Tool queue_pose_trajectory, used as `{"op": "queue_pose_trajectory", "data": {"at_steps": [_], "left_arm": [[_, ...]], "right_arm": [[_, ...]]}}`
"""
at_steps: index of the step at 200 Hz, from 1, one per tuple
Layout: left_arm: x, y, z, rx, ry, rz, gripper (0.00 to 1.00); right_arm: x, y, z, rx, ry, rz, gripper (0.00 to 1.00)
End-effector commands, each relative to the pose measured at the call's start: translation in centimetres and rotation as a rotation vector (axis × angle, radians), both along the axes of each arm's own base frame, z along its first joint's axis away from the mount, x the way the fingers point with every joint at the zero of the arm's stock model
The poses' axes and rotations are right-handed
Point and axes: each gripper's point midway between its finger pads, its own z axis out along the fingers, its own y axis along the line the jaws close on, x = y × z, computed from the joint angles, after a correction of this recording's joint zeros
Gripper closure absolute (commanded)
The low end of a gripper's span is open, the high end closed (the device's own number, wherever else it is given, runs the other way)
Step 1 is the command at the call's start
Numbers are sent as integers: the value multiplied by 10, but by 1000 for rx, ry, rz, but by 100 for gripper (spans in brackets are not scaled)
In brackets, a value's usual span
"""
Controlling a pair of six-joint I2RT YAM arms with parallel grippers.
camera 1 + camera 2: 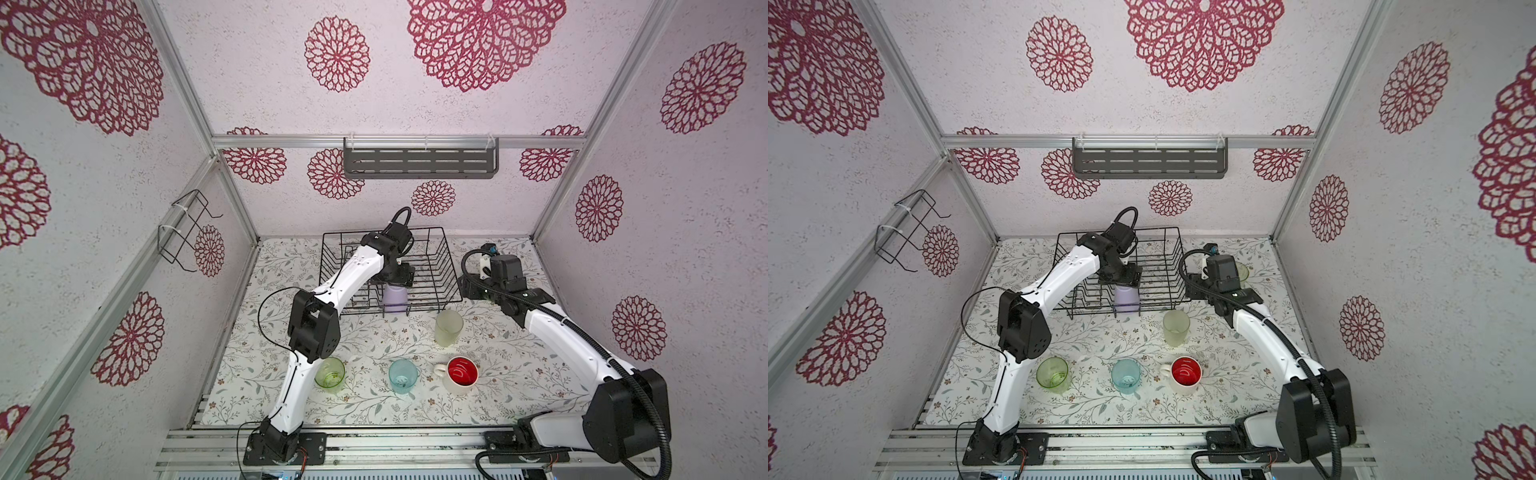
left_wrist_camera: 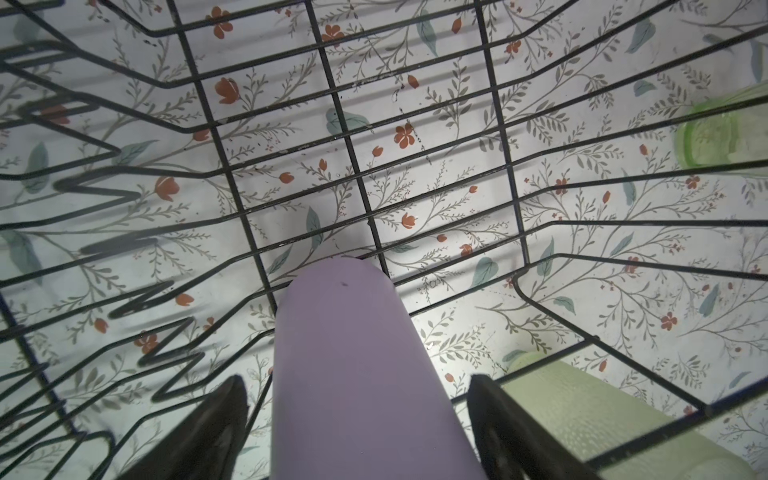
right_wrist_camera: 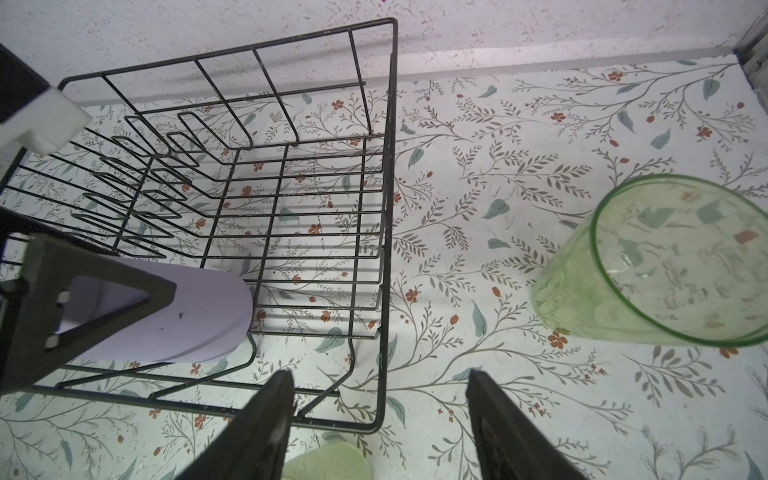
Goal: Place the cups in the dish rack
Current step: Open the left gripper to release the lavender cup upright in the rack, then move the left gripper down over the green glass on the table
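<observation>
Left arm arched over the dish rack (image 3: 390,166).
Left gripper (image 2: 357,378) points down, jaws wide astride the lilac tumbler (image 1: 395,297) at the rack's near edge; right gripper (image 3: 380,374) hovers beside the rack, jaws parted.

In both top views the left gripper (image 1: 400,277) hides the rim of the lilac tumbler (image 1: 395,300); the right arm (image 1: 1223,272) covers most of 1 clear-green glass (image 1: 1243,272).

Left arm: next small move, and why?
Probably lift the left gripper straight up out of the rack. The lilac cup stands on the rack floor, and the left wrist view shows a gap between it and the fingers on each side, so it looks free.
</observation>
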Motion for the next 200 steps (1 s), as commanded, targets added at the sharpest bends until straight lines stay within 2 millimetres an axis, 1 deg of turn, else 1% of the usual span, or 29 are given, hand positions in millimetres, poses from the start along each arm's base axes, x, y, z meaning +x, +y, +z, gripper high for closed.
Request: {"op": "queue_pose_trajectory", "data": {"at_steps": [1, 22, 24, 27, 28, 29, 34, 40, 49, 63, 84, 105, 119, 120, 121, 131, 149, 172, 188, 200], "left_arm": [[1, 5, 66, -87, -140, 26, 12], [-6, 14, 95, -128, -215, 52, 11], [-7, 15, 97, -130, -220, 55, 11], [-7, 17, 95, -127, -218, 61, 11], [-10, 19, 104, -137, -235, 63, 11], [-11, 20, 109, -141, -243, 65, 11], [-15, 24, 118, -148, -261, 74, 11], [-18, 31, 125, -144, -276, 89, 11], [-24, 40, 129, -133, -287, 112, 11], [-38, 56, 137, -117, -302, 140, 10], [-66, 79, 138, -94, -297, 170, 10], [-100, 108, 121, -46, -248, 218, 10], [-125, 122, 104, -28, -192, 238, 11], [-129, 124, 100, -19, -178, 237, 11], [-130, 124, 102, -27, -180, 242, 11], [-151, 131, 86, -28, -121, 263, 12], [-188, 137, 55, -49, -14, 280, 13], [-225, 145, 24, -62, 90, 314, 13], [-246, 132, 11, -109, 163, 265, 17], [-256, 129, 2, -71, 173, 251, 17]], "right_arm": [[0, 2, 11, 11, -20, 10, 30], [2, 6, 13, 23, -16, 22, 30], [2, 7, 14, 26, -16, 24, 30], [2, 8, 14, 28, -16, 26, 30], [2, 8, 14, 28, -16, 26, 30], [3, 8, 14, 28, -15, 27, 30], [4, 9, 16, 34, -18, 30, 30], [5, 11, 17, 40, -17, 36, 30], [6, 15, 18, 50, -15, 47, 30], [9, 19, 21, 62, -20, 51, 30], [11, 31, 24, 80, -35, 61, 30], [11, 42, 29, 60, -43, 89, 30], [12, 41, 31, 34, -53, 82, 30], [12, 41, 31, 34, -55, 81, 30], [12, 41, 31, 34, -55, 81, 30], [13, 38, 33, 19, -70, 72, 30], [15, 35, 41, -4, -93, 69, 30], [15, 28, 51, -19, -134, 44, 30], [16, 27, 59, -17, -168, 41, 30], [15, 28, 66, -28, -190, 58, 30]]}}
